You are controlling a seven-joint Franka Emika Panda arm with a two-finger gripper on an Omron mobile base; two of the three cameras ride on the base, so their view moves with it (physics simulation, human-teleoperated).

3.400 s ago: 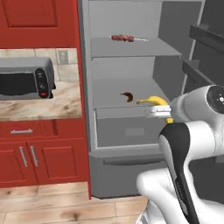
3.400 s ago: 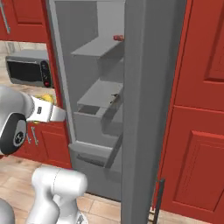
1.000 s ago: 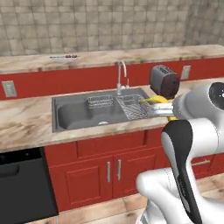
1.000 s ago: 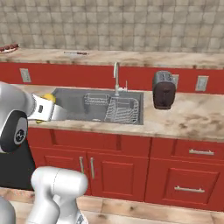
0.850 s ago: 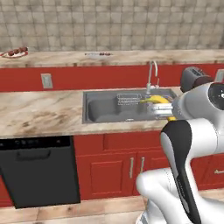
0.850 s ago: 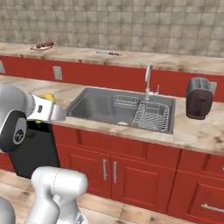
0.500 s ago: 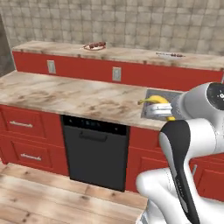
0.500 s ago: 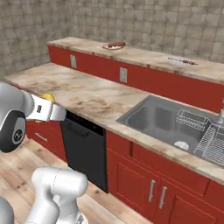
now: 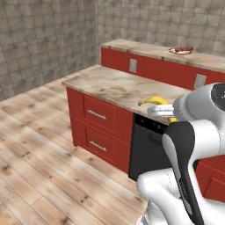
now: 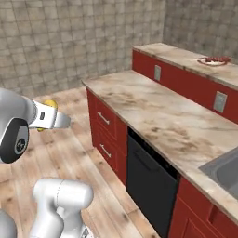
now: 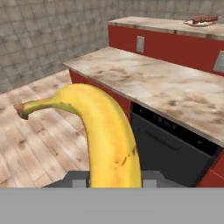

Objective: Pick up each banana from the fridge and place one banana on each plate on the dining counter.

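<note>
Banana carried in the gripper, above the floor beside the table.

The gripper (image 9: 154, 107) is clamped on the yellow banana (image 11: 107, 135) (stem end curving out ahead of the fingers). Beyond it runs a beige marbled table (image 10: 153, 109) with red drawers (image 9: 99, 127) and a black dishwasher (image 10: 148, 179); a plate (image 10: 214, 60) sits on the raised dining counter (image 10: 186, 58).
</note>
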